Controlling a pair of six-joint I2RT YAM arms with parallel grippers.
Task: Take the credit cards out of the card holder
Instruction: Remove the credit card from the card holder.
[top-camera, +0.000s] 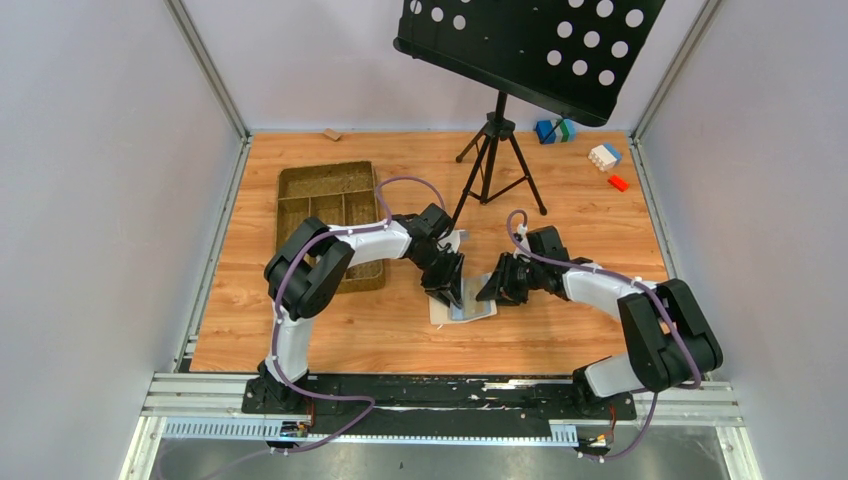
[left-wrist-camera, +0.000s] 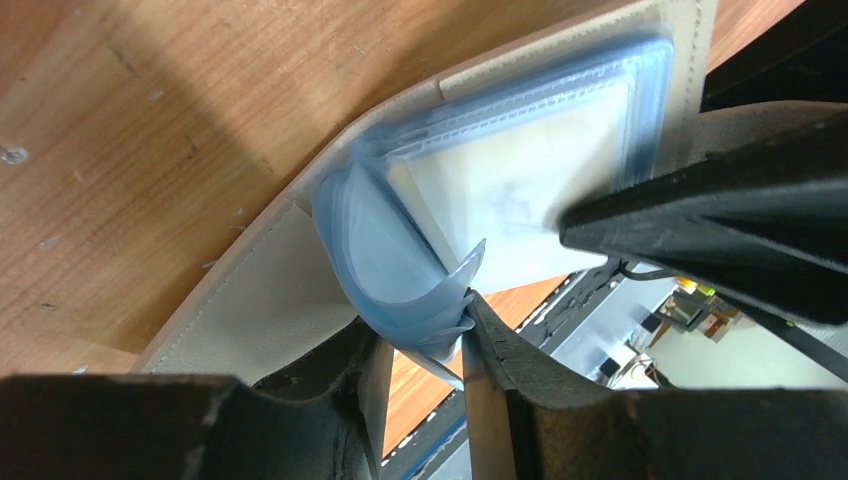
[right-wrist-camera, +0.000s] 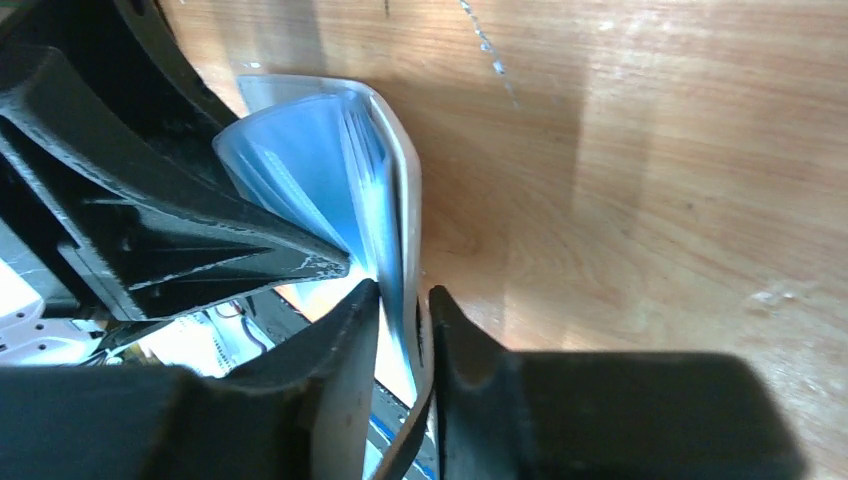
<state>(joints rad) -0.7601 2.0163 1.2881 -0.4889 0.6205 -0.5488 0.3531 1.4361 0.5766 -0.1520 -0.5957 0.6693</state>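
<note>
The card holder (top-camera: 466, 312) lies open on the wooden desk (top-camera: 560, 330), about midway between the left and right edges and nearer the near edge than the far one. Its cream cover is bent, with its right edge raised off the wood, and its light blue sleeves (left-wrist-camera: 400, 250) fan upward. The left tool (left-wrist-camera: 425, 325) reaches in from the left and is pressed together on the curled edge of a few blue sleeves, pinching them just above the cover. The right tool (right-wrist-camera: 400, 310) comes from the opposite side, and its fingers (right-wrist-camera: 345, 340) stand on either side of the holder's cream cover edge and the nearest sleeves, gripping that edge between them. The two tools sit just beside each other over the holder, each showing as a dark wedge in the other's wrist view. A pale panel shows through the top sleeve in the left wrist view, but it is too blurred to tell whether it is one of the cards. A woven brown tray (top-camera: 330, 205) sits toward the left edge with the left arm crossing its near corner. A black music stand (top-camera: 530, 45) on a tripod rises near the far edge. A few coloured blocks (top-camera: 604, 156) lie in the far right corner, well apart from the holder.
</note>
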